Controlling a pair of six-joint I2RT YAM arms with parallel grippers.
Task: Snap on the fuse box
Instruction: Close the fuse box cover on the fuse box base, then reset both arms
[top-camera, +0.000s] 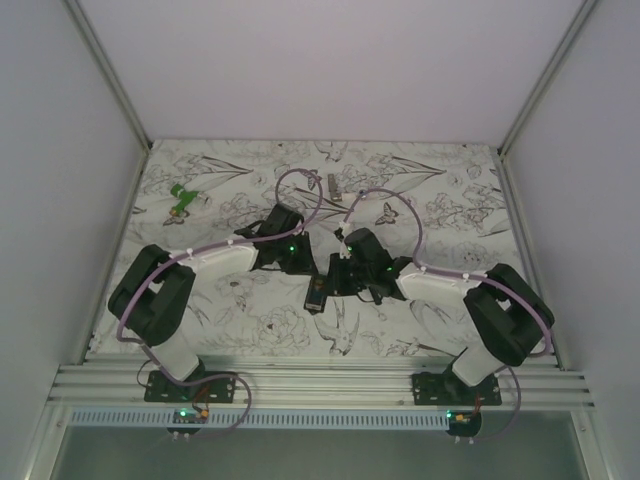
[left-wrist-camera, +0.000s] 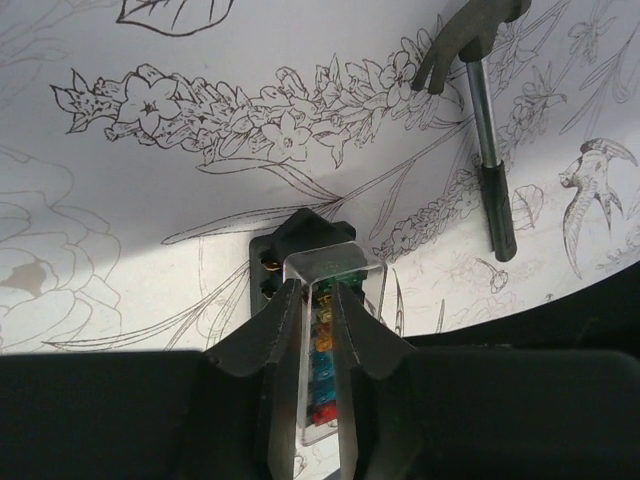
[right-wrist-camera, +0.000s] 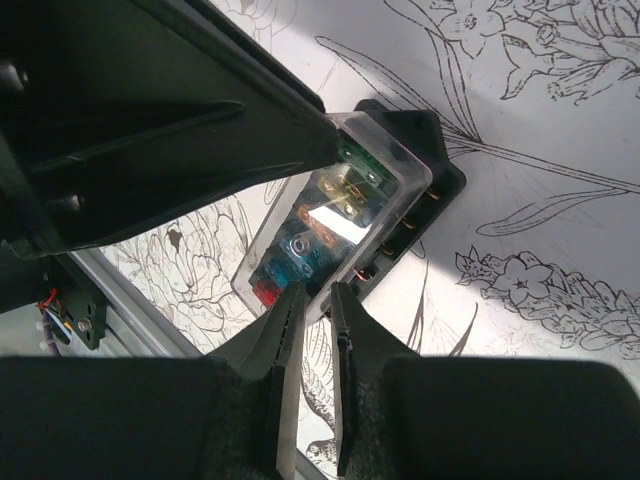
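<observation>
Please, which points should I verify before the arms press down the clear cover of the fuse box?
1. Fuse box lies flat on the table: ok.
2. Clear cover sits on the box: ok; latched or not, cannot tell.
3. Left gripper above the cover, fingers close together: ok.
4. Right gripper at the cover's edge: ok; touching it, cannot tell.
5. Hammer lies apart from the box: ok.
</observation>
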